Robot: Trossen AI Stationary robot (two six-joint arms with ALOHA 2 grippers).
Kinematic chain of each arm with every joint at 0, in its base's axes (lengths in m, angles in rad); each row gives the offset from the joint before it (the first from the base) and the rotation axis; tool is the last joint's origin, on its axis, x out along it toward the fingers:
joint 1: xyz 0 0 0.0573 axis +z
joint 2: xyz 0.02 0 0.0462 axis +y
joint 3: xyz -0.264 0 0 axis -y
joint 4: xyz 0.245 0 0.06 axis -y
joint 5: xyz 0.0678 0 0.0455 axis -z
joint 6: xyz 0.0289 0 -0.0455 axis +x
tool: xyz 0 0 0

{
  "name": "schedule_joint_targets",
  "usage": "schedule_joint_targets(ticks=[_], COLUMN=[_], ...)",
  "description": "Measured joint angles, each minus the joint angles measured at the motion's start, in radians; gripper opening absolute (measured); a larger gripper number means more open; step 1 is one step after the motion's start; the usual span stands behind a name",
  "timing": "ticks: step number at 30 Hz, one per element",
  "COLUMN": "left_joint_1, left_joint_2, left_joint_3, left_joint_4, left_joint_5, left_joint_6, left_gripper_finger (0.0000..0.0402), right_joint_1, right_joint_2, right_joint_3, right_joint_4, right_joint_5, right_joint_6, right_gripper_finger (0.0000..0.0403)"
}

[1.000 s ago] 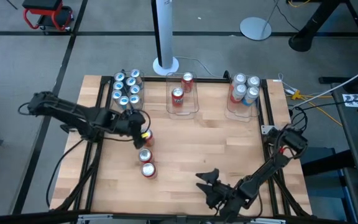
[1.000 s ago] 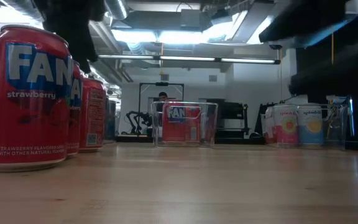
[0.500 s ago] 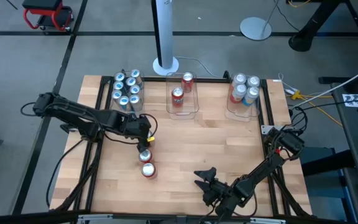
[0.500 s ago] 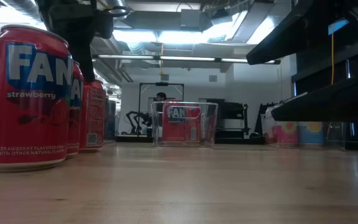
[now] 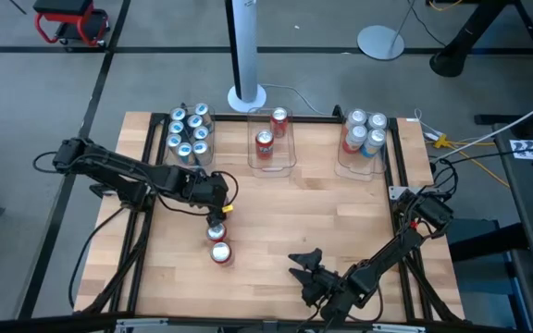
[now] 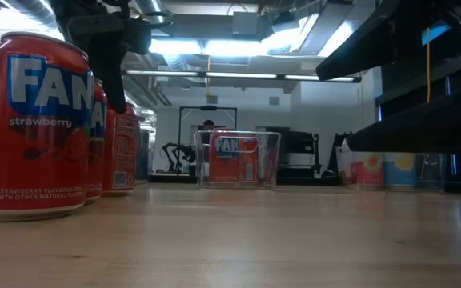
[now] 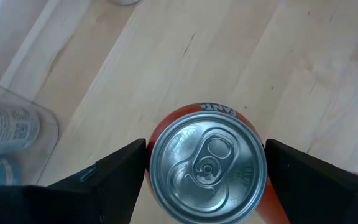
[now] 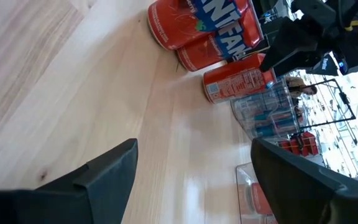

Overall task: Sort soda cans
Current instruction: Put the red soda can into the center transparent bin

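Three red soda cans stand in a row on the wooden table at centre-left: one under my left gripper (image 5: 214, 207), then two nearer ones (image 5: 216, 231) (image 5: 220, 252). My left gripper (image 7: 205, 143) is open and points down over the farthest can (image 7: 207, 165). One finger stands on each side of that can's top. The can (image 6: 122, 152) stands upright on its base. My right gripper (image 5: 306, 270) is open and empty near the table's front edge (image 8: 194, 180). My left gripper comes from above, pointing down, with its fingers (image 7: 120, 177) beside two opposite sides of the can's upper wall (image 7: 149, 134). I cannot tell whether they touch it. The can stands upright on the table.
Three clear bins stand along the far edge. The left one (image 5: 189, 135) holds several blue-teal cans, the middle one (image 5: 272, 153) two red cans, and the right one (image 5: 364, 135) several pale cans. A white pole base (image 5: 246, 95) stands behind them. Bare wood lies at centre and right.
My left gripper has gone toward the table's near edge and a little right, and down over the farthest red can, so its fingers now stand beside the can's top. My right gripper has barely moved. The cans have stayed in place.
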Motion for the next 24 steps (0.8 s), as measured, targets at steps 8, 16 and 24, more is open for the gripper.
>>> schedule_joint_targets(ticks=[8, 16, 24], left_joint_1=[0.000, 0.001, 0.000], left_joint_2=[0.000, 0.000, 0.004], left_joint_3=[-0.002, -0.002, -0.007], left_joint_4=[-0.002, -0.001, -0.008], left_joint_5=[0.005, 0.007, 0.027], left_joint_6=[0.009, 0.021, 0.011], left_gripper_finger=[0.0249, 0.0244, 0.0330], right_joint_1=[0.000, 0.000, 0.000], right_joint_2=[0.000, 0.000, 0.000], right_joint_3=[0.000, 0.000, 0.000], right_joint_4=[0.000, 0.000, 0.000], right_joint_5=[0.000, 0.000, 0.000], right_joint_6=[0.000, -0.001, 0.000], right_gripper_finger=[0.0310, 0.0310, 0.0310])
